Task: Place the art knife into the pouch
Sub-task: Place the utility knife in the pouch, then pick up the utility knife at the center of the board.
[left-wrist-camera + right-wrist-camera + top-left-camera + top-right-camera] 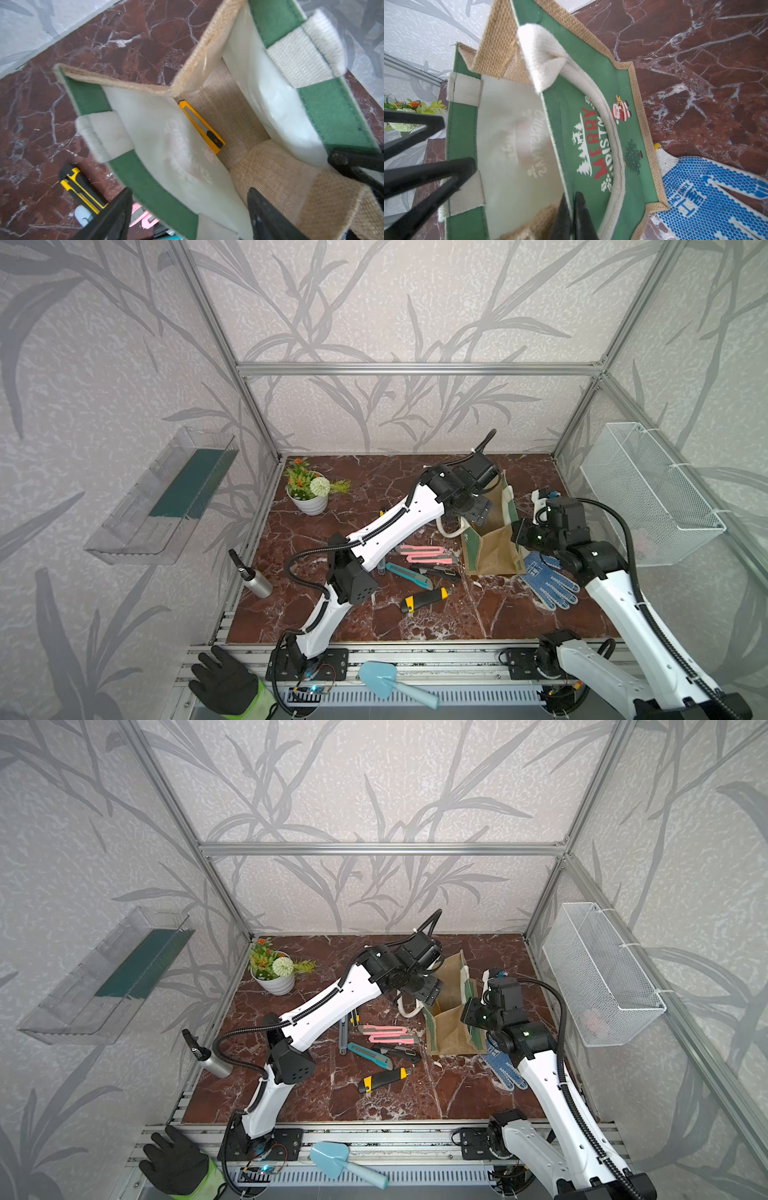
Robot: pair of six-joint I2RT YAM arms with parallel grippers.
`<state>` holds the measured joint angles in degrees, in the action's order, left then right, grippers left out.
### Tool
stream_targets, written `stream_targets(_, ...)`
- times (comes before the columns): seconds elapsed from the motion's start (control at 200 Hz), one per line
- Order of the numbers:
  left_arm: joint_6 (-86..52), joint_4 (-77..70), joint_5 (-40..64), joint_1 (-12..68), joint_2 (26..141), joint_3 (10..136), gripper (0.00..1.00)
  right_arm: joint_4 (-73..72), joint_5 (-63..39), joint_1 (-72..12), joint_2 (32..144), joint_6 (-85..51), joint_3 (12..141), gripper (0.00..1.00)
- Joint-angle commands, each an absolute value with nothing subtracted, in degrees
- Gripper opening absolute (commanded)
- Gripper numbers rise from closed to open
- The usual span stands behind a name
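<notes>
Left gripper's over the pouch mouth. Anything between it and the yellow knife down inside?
Nothing visible. The left gripper hangs open over the pouch, whose wall the right gripper pinches. The yellow art knife lies in plain sight on the pouch's floor, against its lining.

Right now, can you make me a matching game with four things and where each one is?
Things: 1 yellow art knife; 2 blue-dotted glove; 3 potted plant; 4 light blue trowel.
Places: A on the front rail; B inside the pouch; C back corner of the table; D on the table beside the pouch.
Pairs: 1-B, 2-D, 3-C, 4-A.
</notes>
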<state>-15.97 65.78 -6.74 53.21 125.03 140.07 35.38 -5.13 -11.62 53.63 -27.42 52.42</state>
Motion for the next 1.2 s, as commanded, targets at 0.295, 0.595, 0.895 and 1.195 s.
stream_targets(0.295,-17.5,62.8,-15.0,47.0,104.7,121.0,0.89,38.4,-2.7,-11.4,53.9,-22.9,57.2,0.63)
stream_targets(0.595,-22.9,52.7,-17.3,39.2,85.6,91.6,0.88,40.6,-3.2,-11.4,52.1,-19.2,60.0,0.85)
stream_targets(0.895,-26.4,50.8,-11.4,34.3,77.4,73.1,0.78,42.7,-5.3,-11.4,49.5,-19.5,59.9,0.85)
stream_targets(1.195,-24.1,47.7,1.2,38.9,74.0,60.8,0.72,43.0,-11.0,-11.5,45.0,-19.9,57.2,0.86)
